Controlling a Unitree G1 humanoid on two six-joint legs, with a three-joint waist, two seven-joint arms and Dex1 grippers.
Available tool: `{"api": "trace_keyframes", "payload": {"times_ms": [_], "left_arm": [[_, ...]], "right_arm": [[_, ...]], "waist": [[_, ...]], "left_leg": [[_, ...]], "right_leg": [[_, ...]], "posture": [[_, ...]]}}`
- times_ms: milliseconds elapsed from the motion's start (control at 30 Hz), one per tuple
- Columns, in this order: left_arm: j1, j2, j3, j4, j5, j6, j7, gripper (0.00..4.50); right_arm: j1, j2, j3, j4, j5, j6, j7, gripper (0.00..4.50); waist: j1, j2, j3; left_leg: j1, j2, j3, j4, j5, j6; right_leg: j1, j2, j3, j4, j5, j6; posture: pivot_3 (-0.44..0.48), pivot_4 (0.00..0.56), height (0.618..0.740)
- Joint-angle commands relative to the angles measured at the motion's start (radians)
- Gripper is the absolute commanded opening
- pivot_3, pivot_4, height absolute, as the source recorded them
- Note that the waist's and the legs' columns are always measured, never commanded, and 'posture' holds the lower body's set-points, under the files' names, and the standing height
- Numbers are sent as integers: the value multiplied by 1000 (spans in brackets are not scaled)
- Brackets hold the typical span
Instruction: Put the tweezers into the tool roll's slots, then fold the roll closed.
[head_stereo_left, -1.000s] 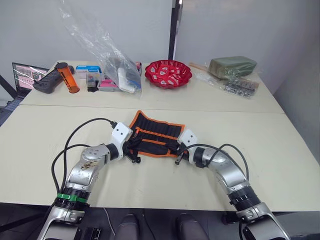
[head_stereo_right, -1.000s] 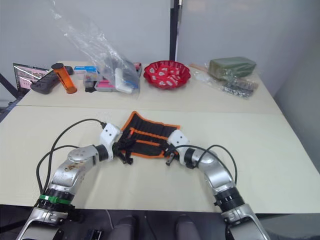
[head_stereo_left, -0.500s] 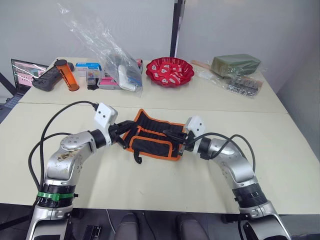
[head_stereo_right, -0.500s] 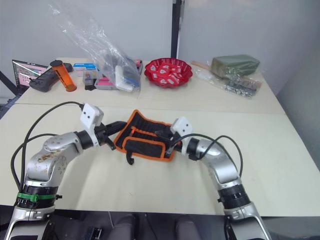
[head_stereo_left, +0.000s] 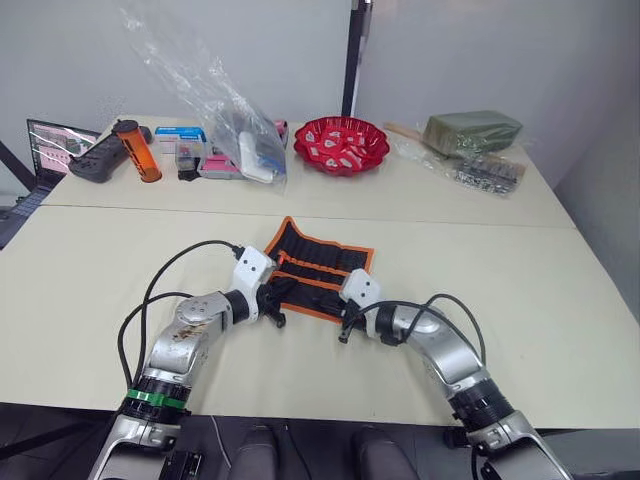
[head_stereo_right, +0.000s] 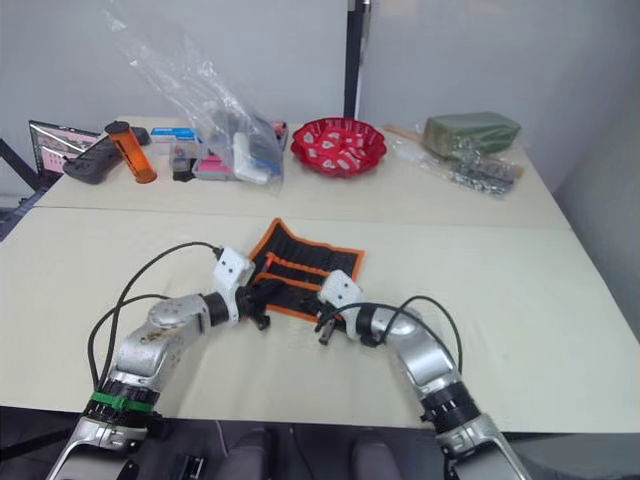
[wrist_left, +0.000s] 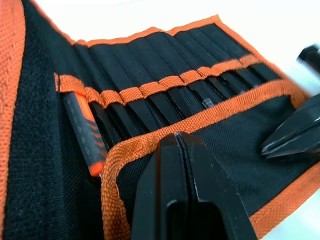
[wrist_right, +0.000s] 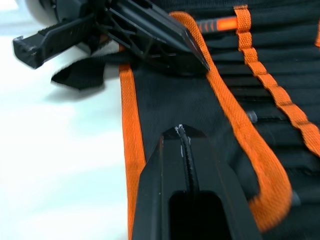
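Tool roll (head_stereo_left: 322, 266) – black, orange-bound, near flap folded over slots (wrist_left: 165, 95).

Overall light: bright, even, diffuse; the source itself cannot be told.
Table (head_stereo_left: 560, 300): pale and evenly lit, with soft, short shadows under the arms and cables.
Plastic bag (head_stereo_left: 215, 95): specular glints along its creases.
Head views: sharp from the near edge to the far wall; mild softening toward the corners.
Left wrist view: left gripper (wrist_left: 182, 145) dark and blurred up close; tool roll (wrist_left: 165, 65) weave crisp mid-frame; table blown out to near white at the top.
Right wrist view: right gripper (wrist_right: 186, 145) soft-focused; orange binding smeared at the near edge; table overexposed.
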Motion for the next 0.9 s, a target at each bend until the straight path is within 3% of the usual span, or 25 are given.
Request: {"api": "trace_keyframes", "payload": {"times_ms": [33,267,400,567,600,733,900], "left_arm": [[22,18,32,64,8,28,3,31],[-20,-16,152,-6,-153,53,-35,31],[-17,37,153,-107,-164,52,-92,31],[-10,153,229,-217,-219,89,-153,31],[-3,182,256,-235,-244,104,-171,267],[50,313,359,-283,-325,157,-256,1529],[145,405,463,-326,-393,200,-311,3219]], "right_arm": [[50,-43,-14,19,-32,48,-14,18],[33,-26,-103,-97,82,59,0,18],[-8,-46,-172,-233,235,202,62,18],[-78,-170,-277,-297,410,426,161,18],[-93,-196,-300,-283,437,458,178,540],[-123,-260,-358,-211,501,565,198,1888],[-113,-280,-390,-175,559,700,182,3560]], "waist": [[-1,1,-1],[2,1,-1],[1,1,2],[-2,1,4],[-2,0,5],[-4,0,6],[-5,-1,7]], "left_leg": [[1,0,0,0,0,0],[1,0,1,0,0,0],[-7,0,0,1,0,0],[-7,0,0,-2,0,0],[-7,0,0,-2,0,0],[-7,0,0,-2,0,0],[-8,1,1,-3,0,0]], "right_leg": [[1,0,0,0,0,0],[1,0,1,0,0,0],[-5,0,1,0,1,1],[-6,0,0,-2,1,0],[-6,0,0,-2,1,0],[-6,0,0,-3,0,0],[-8,0,0,-3,0,-1]], "posture": [[0,150,729],[0,150,729],[0,150,729],[0,150,729],[0,150,729],[0,150,729],[0,150,729]]}}
